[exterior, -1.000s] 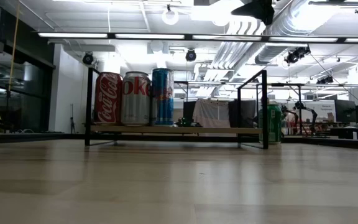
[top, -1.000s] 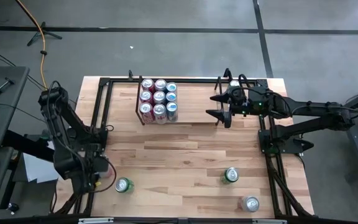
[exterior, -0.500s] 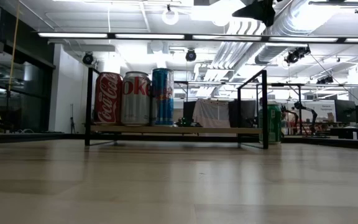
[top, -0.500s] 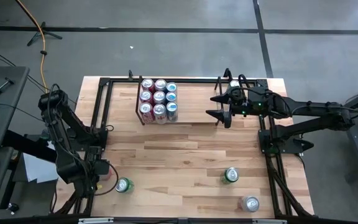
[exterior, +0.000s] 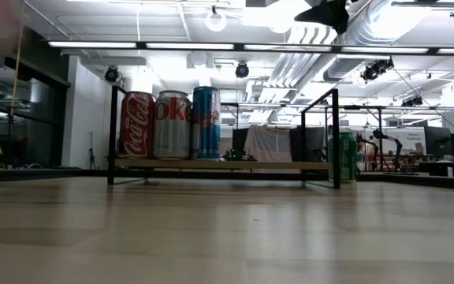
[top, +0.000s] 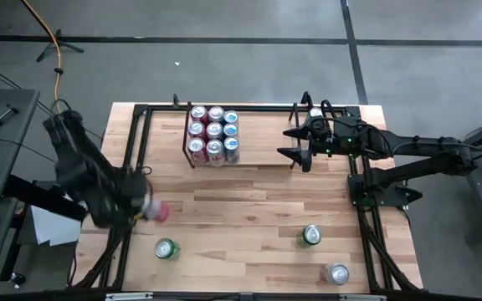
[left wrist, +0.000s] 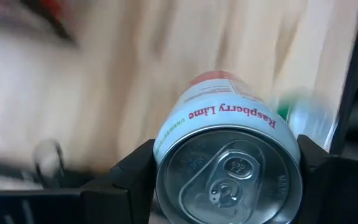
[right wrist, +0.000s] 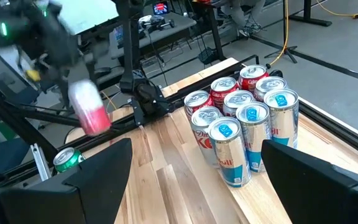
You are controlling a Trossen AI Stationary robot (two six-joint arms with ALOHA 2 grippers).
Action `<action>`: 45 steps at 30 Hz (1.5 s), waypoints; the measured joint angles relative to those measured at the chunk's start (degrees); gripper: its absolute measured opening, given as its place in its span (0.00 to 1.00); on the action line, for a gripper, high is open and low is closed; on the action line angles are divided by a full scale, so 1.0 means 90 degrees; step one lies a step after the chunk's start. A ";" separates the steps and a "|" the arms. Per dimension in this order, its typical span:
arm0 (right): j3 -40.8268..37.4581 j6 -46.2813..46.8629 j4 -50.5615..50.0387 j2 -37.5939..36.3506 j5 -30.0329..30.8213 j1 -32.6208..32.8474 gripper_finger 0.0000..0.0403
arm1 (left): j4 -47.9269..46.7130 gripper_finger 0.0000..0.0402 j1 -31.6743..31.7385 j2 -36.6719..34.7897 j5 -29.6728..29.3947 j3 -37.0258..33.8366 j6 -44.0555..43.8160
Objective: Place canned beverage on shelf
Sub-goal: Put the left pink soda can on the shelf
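Observation:
My left gripper (top: 143,206) is shut on a pink and white canned beverage (top: 155,210) marked Raspberry Lime (left wrist: 229,180). It hangs in the air above the table's near left part, and also shows in the right wrist view (right wrist: 89,109). The shelf (top: 262,140), a low rack of black rods on a light wood base, stands at the far middle. Several cans (top: 213,134) stand upright on its left end, and its right part is bare. My right gripper (top: 295,144) hovers open over the shelf's right end. My left gripper pinches the can's side wall just below its top rim (left wrist: 166,146) between its two fingers (left wrist: 135,168), one on each opposite side. The fingers come from above, slanting down over the can's top end. The can hangs tilted below them, clear of the table.
A green can (top: 166,248) stands near the front left. A second green can (top: 310,235) and a silver can (top: 337,272) stand at the front right. A black frame (top: 136,142) edges the wooden table. Bare wood lies between the shelf and these cans.
My left gripper has risen from the table's near left corner and swung toward the far edge and somewhat right. The pink can has come with it and is now lifted clear and tilted. My right gripper has kept still.

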 joint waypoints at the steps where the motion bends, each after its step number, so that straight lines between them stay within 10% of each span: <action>1: 0.0000 0.0000 0.0000 0.0001 -0.0001 0.0000 0.85 | -0.0019 0.46 0.0217 -0.0091 -0.0407 0.0260 0.0151; 8: 0.0001 0.0533 0.0253 0.0041 -0.0142 0.0002 0.85 | 0.1569 0.46 0.1967 -0.0406 -0.2546 0.1392 0.2494; 15: 0.0012 0.0538 0.1816 0.0657 -0.1320 0.0002 0.85 | 0.4543 0.46 0.3406 -0.0175 -0.1753 0.1353 0.5732; 21: 0.0156 0.1401 0.2994 0.1342 -0.2875 0.0005 0.85 | 0.4596 0.46 0.3740 0.0591 -0.1637 0.1344 0.9110; 31: 0.2047 0.0664 0.0243 0.2014 -0.3289 -0.0141 0.85 | 0.4574 0.46 0.3593 0.1850 -0.2042 0.1344 1.3838; 40: 0.4464 -0.1293 -0.3076 0.3331 -0.3269 -0.0299 0.85 | 0.4595 0.46 0.3573 0.1939 -0.2381 0.1344 1.4226; 45: 0.5381 -0.1996 -0.3862 0.3835 -0.3240 -0.0279 0.85 | 0.4597 0.46 0.3786 0.1826 -0.3016 0.1344 1.2379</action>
